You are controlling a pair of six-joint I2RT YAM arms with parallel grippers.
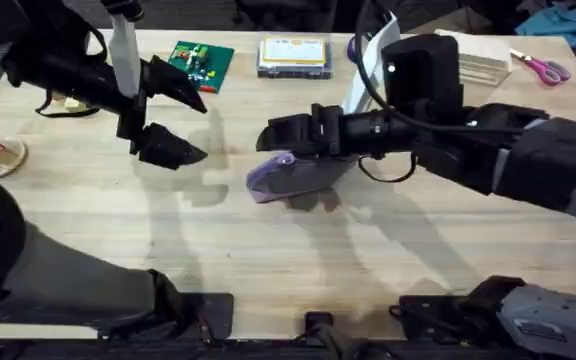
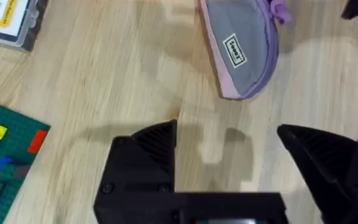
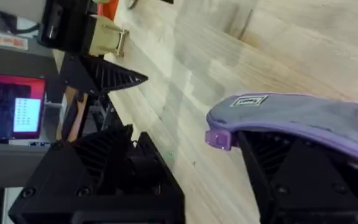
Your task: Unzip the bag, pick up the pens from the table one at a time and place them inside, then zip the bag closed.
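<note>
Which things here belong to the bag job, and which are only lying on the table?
For the job:
- bag
- right end effector, at the bag
- left end effector, open, apart from the bag

Lying about:
- clear box
- green plate
- scissors
- white sheets

From overhead we look down and forward across the whole table (image 1: 298, 250). Our left wrist camera sits close above the tabletop, the bag (image 2: 244, 53) well beyond its jaws. Our right wrist camera looks low along the tabletop, the same bag beside its jaws.
</note>
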